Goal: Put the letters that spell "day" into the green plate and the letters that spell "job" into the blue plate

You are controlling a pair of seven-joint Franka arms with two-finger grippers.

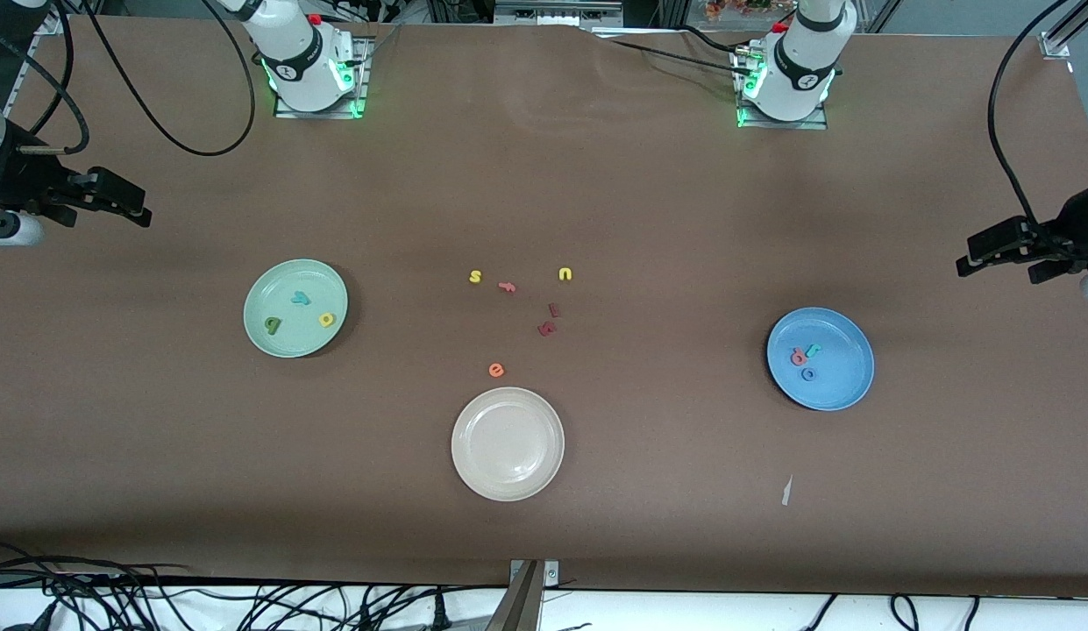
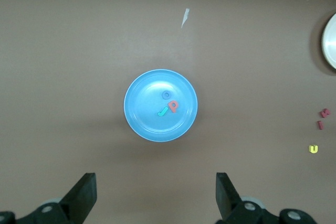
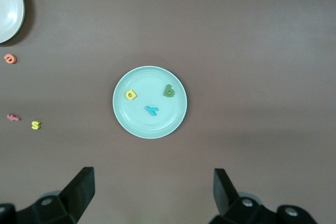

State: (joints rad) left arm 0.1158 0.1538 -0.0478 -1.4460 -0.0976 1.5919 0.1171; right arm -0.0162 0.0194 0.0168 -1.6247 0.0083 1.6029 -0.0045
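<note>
Sorting looked complete: the green plate (image 1: 295, 308) toward the right arm's end held the d, a and y, the blue plate (image 1: 820, 358) held the j, o, b, while the left gripper (image 2: 155, 199) and right gripper (image 3: 153, 196) hovered wide and empty above them.

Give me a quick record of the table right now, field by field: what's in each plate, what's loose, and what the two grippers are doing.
green plate: holds olive-green d, yellow a, teal y
blue plate: holds teal j, blue o, pinkish-red b
cream-white plate: nothing in it
loose letters on table: yellow s, yellow u, orange e, pink letter, two dark red letters
left gripper: open, holds nothing, moves above its end of the table
right gripper: open, holds nothing, waits at its end
</note>
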